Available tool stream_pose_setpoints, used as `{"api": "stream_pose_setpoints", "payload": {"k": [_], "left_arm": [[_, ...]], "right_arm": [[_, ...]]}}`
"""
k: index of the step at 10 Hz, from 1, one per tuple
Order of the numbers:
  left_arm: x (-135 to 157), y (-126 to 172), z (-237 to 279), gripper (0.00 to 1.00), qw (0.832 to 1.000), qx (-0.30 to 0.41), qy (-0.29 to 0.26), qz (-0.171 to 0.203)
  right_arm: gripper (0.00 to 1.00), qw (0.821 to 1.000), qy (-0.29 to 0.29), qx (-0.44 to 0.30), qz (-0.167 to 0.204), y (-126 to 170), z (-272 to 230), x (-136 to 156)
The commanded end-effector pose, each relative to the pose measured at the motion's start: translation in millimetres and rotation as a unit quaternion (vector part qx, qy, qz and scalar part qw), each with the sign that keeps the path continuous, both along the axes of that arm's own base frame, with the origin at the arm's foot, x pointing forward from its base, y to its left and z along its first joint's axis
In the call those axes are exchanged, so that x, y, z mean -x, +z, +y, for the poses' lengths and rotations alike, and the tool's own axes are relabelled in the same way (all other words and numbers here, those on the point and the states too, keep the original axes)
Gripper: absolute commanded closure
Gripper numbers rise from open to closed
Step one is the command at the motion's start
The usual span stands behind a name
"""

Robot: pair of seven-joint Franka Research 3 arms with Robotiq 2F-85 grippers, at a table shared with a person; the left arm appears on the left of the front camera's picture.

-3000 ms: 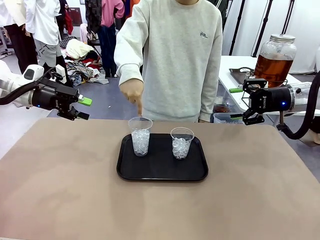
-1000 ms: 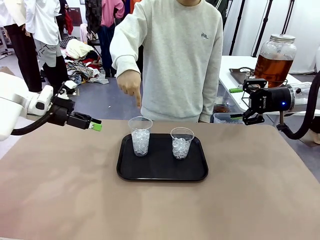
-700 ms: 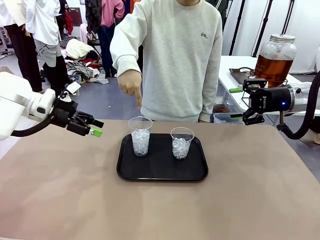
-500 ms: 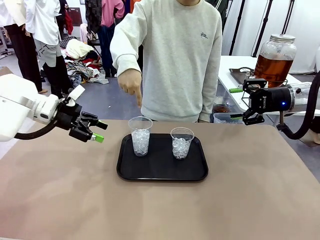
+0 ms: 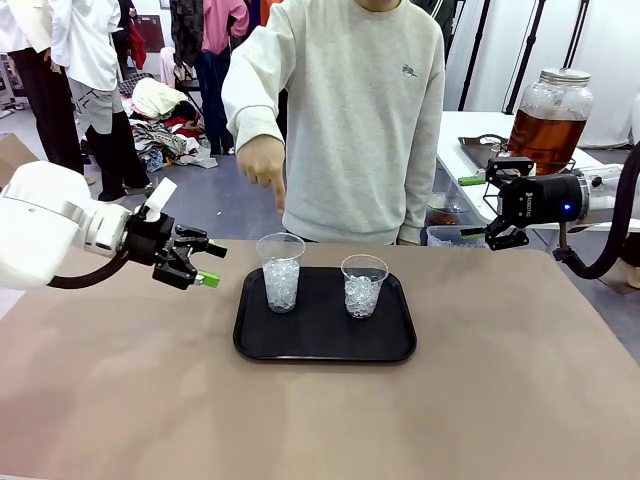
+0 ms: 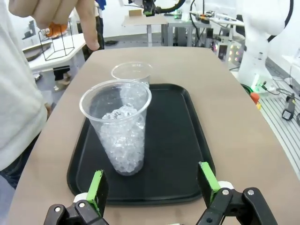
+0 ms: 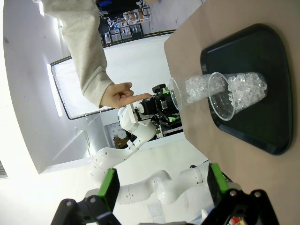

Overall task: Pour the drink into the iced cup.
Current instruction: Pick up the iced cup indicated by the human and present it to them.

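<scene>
Bare tabletop (image 5: 150,380) left of tray (image 5: 320,338); person's pointing hand (image 5: 264,166) above left cup (image 5: 281,272).

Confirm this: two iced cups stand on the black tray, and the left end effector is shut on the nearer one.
Not shut: the left end effector is open, short of the nearer cup and touching nothing, as the left wrist view shows. Both it and the far cup hold ice on the black tray.
</scene>
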State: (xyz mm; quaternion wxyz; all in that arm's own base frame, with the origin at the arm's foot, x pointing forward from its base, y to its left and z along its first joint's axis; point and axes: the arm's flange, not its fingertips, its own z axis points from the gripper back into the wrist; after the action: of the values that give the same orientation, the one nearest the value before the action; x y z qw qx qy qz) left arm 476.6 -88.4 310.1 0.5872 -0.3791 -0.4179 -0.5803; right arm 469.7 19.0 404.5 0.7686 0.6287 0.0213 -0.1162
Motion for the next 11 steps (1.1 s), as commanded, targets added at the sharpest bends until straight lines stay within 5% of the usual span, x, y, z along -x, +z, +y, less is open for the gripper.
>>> {"api": "stream_pose_setpoints", "payload": {"k": [1,11], "left_arm": [[-10,-6,-10,0.00,0.999,0.030,0.014,-0.002],[-21,-11,-12,0.00,0.999,0.026,0.019,0.009]], "right_arm": [[0.00,1.000,-0.003,0.000,-0.001,0,0,0],[0.00,1.000,-0.003,0.000,-0.001,0,0,0]]}}
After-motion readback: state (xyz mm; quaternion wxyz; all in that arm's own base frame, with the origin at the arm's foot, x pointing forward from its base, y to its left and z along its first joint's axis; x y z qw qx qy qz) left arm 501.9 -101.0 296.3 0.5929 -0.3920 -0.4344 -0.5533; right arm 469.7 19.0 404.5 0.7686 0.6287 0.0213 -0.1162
